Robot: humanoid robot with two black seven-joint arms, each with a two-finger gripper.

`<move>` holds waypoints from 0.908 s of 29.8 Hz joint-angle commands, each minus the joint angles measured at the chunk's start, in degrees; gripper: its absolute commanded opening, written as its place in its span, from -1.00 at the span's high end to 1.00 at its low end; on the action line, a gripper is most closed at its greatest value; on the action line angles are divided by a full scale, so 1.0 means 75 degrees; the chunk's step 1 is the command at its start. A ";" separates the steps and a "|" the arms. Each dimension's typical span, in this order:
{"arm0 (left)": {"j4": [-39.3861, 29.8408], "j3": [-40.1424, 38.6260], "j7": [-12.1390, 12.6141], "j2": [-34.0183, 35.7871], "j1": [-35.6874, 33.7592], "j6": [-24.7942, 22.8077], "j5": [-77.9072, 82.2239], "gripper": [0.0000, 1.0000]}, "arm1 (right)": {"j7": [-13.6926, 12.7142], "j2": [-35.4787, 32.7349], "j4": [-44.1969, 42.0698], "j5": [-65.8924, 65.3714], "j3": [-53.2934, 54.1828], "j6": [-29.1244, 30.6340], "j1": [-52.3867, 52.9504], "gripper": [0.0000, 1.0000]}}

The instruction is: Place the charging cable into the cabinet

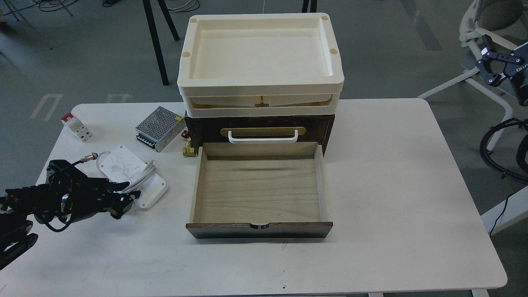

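- Setting: grey floor with painted marks, black legs and loose cables at the far edge; a white chair frame (474, 37) at the right. A white rounded-corner table (412, 185), smooth and lightly scuffed, carries everything listed.
- Writing: pale characters show on the right arm's housing beside its gripper, too small to read. No other legible label.
- Cabinet (259, 128): dark brown wood box at the table's middle, with a white handle (262, 138) on an oblong brass plate. Its pale-wood drawer (259, 185) stands pulled out toward the viewer, grain visible, dark front edge with a finger notch.
- Cream plastic trays (260, 53): stacked on the cabinet, matte, rounded corners, round sockets in the rim.
- Power-supply box (160, 128): perforated metal, left of the cabinet.
- Red-and-white block (76, 127): small, at the far-left table edge.
- Brass fitting (189, 150): against the cabinet's left lower corner.
- Charging cable (123, 169): flat white rounded block with grey scuffs, thick white cord alongside, lying on the table left of the drawer, outside it.
- Left gripper (126, 196): black, low over the table, fingertips at the cable block's near corner; finger spacing cannot be told.
- Right gripper (489, 66): raised off the table's right side, well apart from the cable, fingers spread.
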 commanded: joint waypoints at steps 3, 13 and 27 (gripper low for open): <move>-0.1042 -0.0059 0.0002 0.0882 -0.0035 0.0714 -0.0122 1.00 | 0.0000 0.0000 -0.0011 0.0000 0.0029 0.0000 -0.0056 -1.00; -0.6281 -0.0083 0.0002 0.4237 -0.0082 0.0539 -0.2440 1.00 | 0.0000 0.0000 -0.0093 -0.0023 0.0053 0.0000 -0.0056 -1.00; -0.5805 -0.0012 0.0002 0.0137 -0.0058 -0.0399 -0.3145 1.00 | -0.0011 0.0000 -0.0374 -0.0035 0.0029 0.0000 0.0038 -1.00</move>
